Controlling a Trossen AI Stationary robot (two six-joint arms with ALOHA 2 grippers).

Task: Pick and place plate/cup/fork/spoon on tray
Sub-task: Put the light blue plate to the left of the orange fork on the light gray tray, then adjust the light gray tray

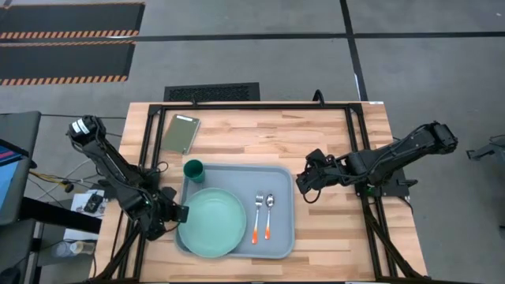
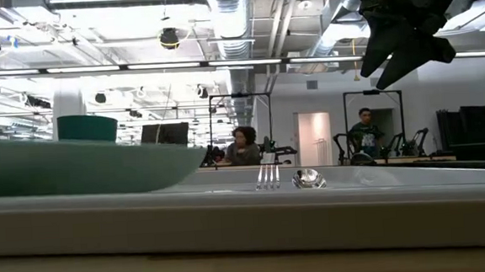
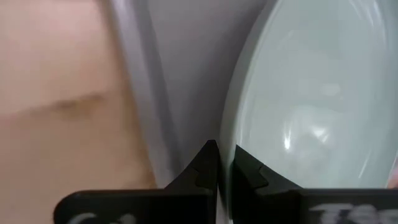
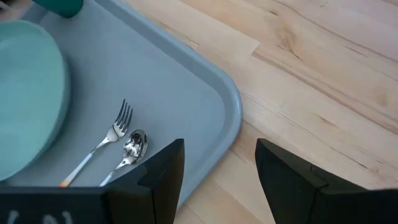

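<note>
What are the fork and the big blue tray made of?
The small silver fork with an orange handle looks like shiny metal: its tines glint; the handle may be plastic. The large pale grey-blue rectangular tray looks like smooth, matte plastic, with moulded rounded corners.

From my wrist cams: plate [image 3: 311,93] cut off by frame edge; fork [image 4: 102,144] and spoon [image 4: 127,152] handles hidden behind right tool [image 4: 217,180].

You've got the mint-green plate [image 1: 211,223] by its rim over the grey-blue tray [image 1: 280,175] — teal cup [image 1: 193,170] upright behind it, orange-handled fork [image 1: 257,216] and spoon [image 1: 268,214] side by side.
</note>
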